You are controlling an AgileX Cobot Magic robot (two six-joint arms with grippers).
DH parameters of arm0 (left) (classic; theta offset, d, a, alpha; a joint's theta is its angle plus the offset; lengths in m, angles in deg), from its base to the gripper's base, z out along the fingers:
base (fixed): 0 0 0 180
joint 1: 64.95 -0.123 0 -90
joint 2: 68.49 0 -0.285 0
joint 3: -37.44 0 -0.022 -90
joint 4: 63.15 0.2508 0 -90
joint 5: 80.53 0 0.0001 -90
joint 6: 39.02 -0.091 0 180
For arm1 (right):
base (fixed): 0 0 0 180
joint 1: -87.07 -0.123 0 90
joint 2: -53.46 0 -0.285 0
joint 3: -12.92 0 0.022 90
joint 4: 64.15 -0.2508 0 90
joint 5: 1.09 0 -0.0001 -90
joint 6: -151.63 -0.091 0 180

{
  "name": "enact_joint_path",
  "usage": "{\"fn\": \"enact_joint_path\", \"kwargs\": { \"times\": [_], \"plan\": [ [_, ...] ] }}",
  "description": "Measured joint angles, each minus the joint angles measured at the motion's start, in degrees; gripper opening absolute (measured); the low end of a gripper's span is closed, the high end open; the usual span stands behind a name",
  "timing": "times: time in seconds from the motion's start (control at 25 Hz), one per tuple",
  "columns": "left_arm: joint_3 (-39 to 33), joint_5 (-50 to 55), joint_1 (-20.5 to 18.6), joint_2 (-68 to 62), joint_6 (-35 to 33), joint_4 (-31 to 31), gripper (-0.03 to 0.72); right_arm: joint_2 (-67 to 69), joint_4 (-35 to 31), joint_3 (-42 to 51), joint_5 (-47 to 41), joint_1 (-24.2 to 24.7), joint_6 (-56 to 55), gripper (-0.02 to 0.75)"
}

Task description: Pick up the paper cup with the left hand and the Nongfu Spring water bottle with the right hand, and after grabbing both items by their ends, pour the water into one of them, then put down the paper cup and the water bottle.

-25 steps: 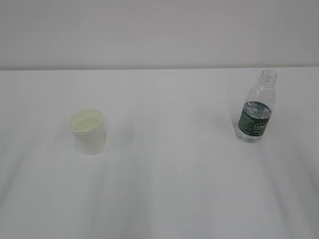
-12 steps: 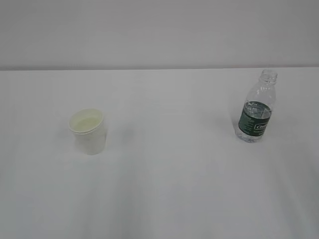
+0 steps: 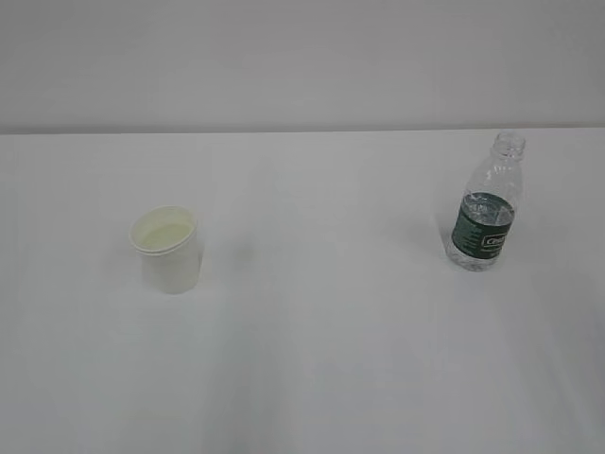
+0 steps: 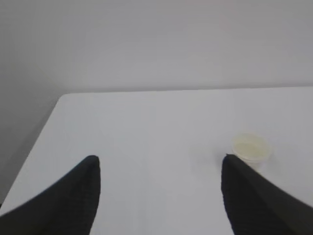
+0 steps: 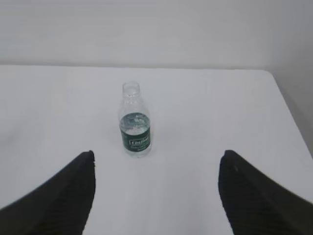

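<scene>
A small white paper cup (image 3: pixel 167 248) stands upright on the left of the white table (image 3: pixel 321 322); the left wrist view shows the paper cup (image 4: pixel 250 149) just past my right fingertip. My left gripper (image 4: pixel 160 159) is open and empty, well short of it. The clear Nongfu Spring water bottle (image 3: pixel 485 204) with a dark green label stands uncapped on the right, with water up to the label's top. In the right wrist view the bottle (image 5: pixel 134 120) stands ahead, left of centre, and my right gripper (image 5: pixel 156 154) is open and empty. Neither arm shows in the exterior view.
The table's left edge and far-left corner (image 4: pixel 59 98) show in the left wrist view, its right edge (image 5: pixel 288 112) in the right wrist view. A plain pale wall (image 3: pixel 302 57) rises behind the table.
</scene>
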Motion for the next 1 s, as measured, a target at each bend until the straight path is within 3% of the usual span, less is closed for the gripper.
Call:
{"fn": "enact_joint_path", "kwargs": {
  "times": [0.36, 1.0],
  "plan": [
    [3.9, 14.0, 0.0, 1.4, 0.0, -4.5, 0.547, -1.8, -7.4, 0.0, -6.9, 0.0, 0.0, 0.587],
    [4.1, 24.9, 0.0, 9.6, 0.0, -6.7, 0.512, -17.8, -6.4, -0.1, -25.5, 0.0, 0.0, 0.587]
  ]
}}
